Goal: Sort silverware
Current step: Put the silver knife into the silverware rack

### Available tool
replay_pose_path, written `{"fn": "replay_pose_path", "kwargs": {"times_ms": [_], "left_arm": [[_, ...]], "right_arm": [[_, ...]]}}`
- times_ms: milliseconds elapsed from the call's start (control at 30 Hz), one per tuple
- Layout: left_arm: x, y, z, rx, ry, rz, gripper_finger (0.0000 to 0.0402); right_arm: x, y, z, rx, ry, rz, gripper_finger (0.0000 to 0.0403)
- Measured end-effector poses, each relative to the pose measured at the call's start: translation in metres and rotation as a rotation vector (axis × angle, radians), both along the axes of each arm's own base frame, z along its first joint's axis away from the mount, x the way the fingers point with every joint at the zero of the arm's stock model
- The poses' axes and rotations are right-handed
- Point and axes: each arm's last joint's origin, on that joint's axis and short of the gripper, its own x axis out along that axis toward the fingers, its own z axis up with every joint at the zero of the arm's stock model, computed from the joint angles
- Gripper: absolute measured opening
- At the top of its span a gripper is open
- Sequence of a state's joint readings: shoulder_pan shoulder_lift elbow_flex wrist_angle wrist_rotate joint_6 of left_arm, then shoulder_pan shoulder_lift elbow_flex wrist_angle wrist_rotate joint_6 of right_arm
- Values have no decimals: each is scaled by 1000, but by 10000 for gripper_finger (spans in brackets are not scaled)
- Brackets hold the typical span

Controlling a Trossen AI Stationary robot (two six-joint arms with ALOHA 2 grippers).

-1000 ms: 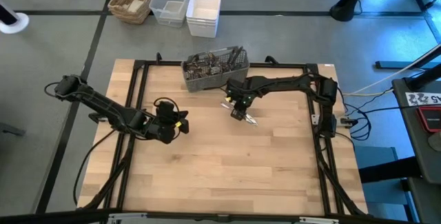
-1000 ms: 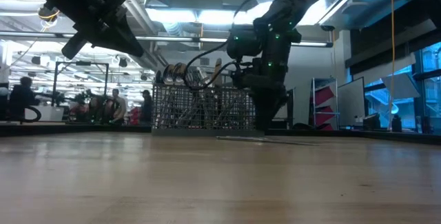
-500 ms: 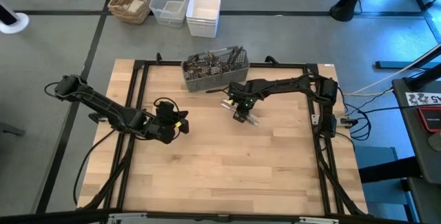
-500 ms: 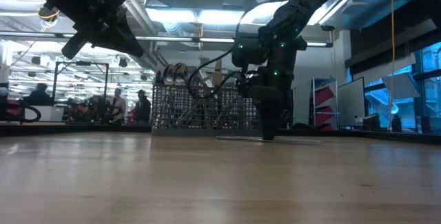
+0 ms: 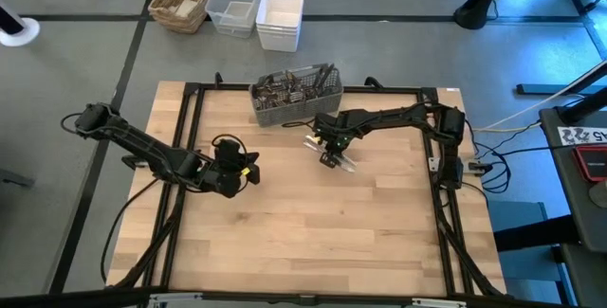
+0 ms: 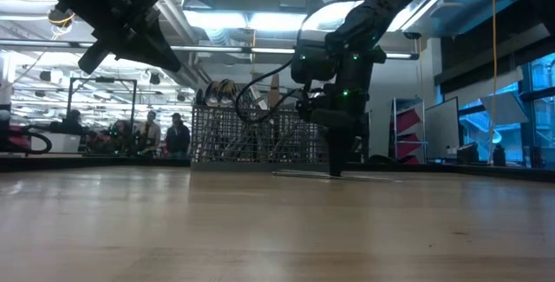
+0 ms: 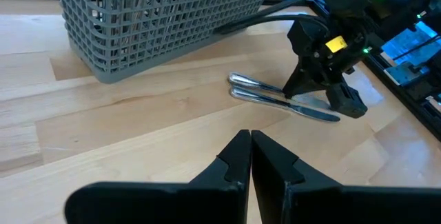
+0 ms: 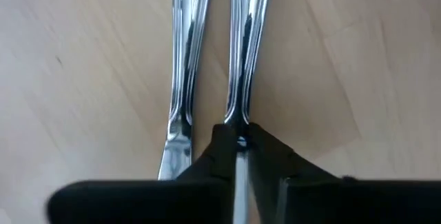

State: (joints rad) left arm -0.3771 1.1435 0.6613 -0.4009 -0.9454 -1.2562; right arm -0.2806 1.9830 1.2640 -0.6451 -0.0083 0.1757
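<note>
Two shiny silver table knives (image 7: 284, 98) are lying side by side on the wooden desk (image 5: 313, 223) near the grey mesh caddy (image 7: 158, 17); I'm pinching one in my right claw (image 8: 238, 148). It could slip sideways. Left claw (image 7: 249, 156) is hovering shut, empty.

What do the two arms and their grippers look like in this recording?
Both arms are matte black, built of slim jointed links with black cables looped alongside. The left gripper and the right gripper each carry a small yellow tag. Green indicator lights glow on the right arm's wrist housing in the low view. The jaws are flat, dark, wedge-shaped fingers tapering to narrow tips.
</note>
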Motion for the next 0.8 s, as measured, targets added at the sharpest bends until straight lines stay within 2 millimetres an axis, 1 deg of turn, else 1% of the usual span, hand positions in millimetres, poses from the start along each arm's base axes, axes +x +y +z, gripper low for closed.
{"fn": "replay_pose_path", "kwargs": {"times_ms": [100,367,667,800], "left_arm": [[0,0,0,0,0,0,5],[0,0,0,0,1,0,5],[0,0,0,1,2,0,5],[0,0,0,1,1,0,5]], "right_arm": [[0,0,-5,5,13,0,6],[0,0,-4,6,13,1,3],[1,0,-5,27,-7,4,22],[2,0,-5,28,-11,4,39]]}}
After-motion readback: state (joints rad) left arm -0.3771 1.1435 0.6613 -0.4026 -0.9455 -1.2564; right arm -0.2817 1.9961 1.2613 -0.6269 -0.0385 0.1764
